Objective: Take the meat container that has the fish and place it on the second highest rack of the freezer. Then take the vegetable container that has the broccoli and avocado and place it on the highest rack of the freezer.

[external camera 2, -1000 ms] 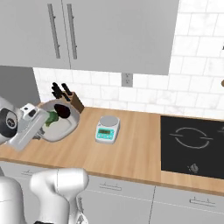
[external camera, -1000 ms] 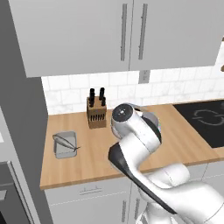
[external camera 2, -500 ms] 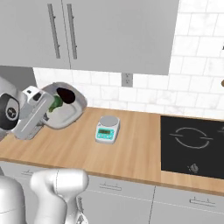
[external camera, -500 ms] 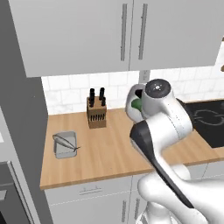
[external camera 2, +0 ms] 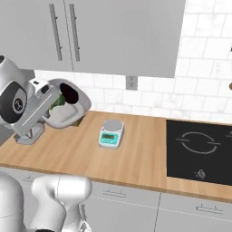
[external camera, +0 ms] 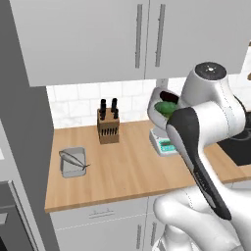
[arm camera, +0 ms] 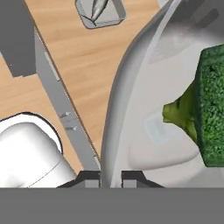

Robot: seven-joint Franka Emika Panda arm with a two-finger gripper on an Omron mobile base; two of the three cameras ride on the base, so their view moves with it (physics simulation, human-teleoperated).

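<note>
Pincer clamps the vegetable bowl's rim, lifted above the counter. Fish tray, at nine o'clock, remains unstowed; both placements outstanding.

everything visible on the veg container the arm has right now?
The vegetable container is a pale grey-white, smooth rounded bowl, plastic-looking. It is lifted off the counter and tipped somewhat, its opening facing mostly upward. Inside sit the bright green broccoli and a dark, nearly black avocado. The gripper is shut on its rim, one of the fingers on each side of the wall. In the left base view it hangs above the small scale, not touching it.
</note>
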